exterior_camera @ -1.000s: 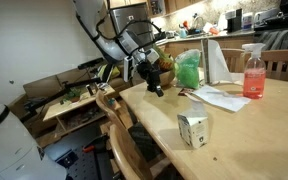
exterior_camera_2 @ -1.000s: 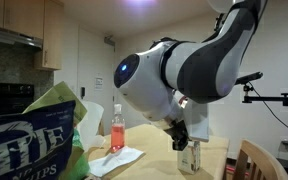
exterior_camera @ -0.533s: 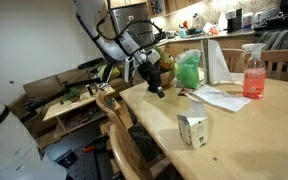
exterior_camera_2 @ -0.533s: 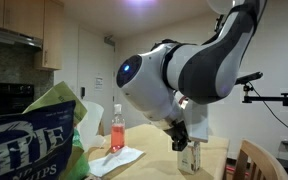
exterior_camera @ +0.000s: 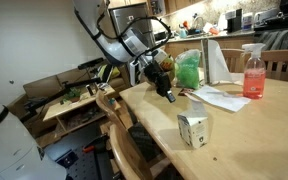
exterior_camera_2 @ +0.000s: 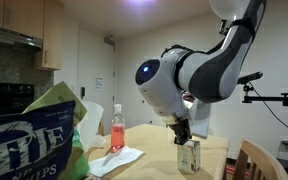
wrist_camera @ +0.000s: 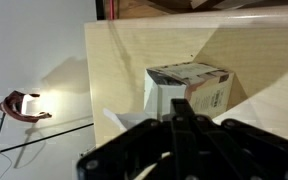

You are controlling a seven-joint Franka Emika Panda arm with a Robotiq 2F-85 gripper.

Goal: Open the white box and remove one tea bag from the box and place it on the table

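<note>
- White box [exterior_camera: 192, 130] stood upright on the light-wood table [exterior_camera: 256, 135] in an exterior view. It sat near the front edge, at 7 o'clock from the pink spray bottle [exterior_camera: 253, 72] and well apart from it.
- In that view the gripper [exterior_camera: 169, 95] hung over the table at the box's 11 o'clock, apart from the carton.
- In an exterior view set low on the table, the gripper [exterior_camera_2: 182, 140] sat at 12 o'clock of the box [exterior_camera_2: 189, 157]. Its tips overlapped the carton's top, and contact could not be told there.
- The wrist view showed the gripper [wrist_camera: 180, 108] with its jaws pressed together on nothing. The box [wrist_camera: 189, 88] lay just past the tips at 12 o'clock.
- A green bag [exterior_camera: 188, 70] and white paper sheets [exterior_camera: 219, 97] lay at the box's 12 o'clock.
- A chip bag [exterior_camera_2: 24, 135] filled one exterior view's foreground at 8 o'clock.
</note>
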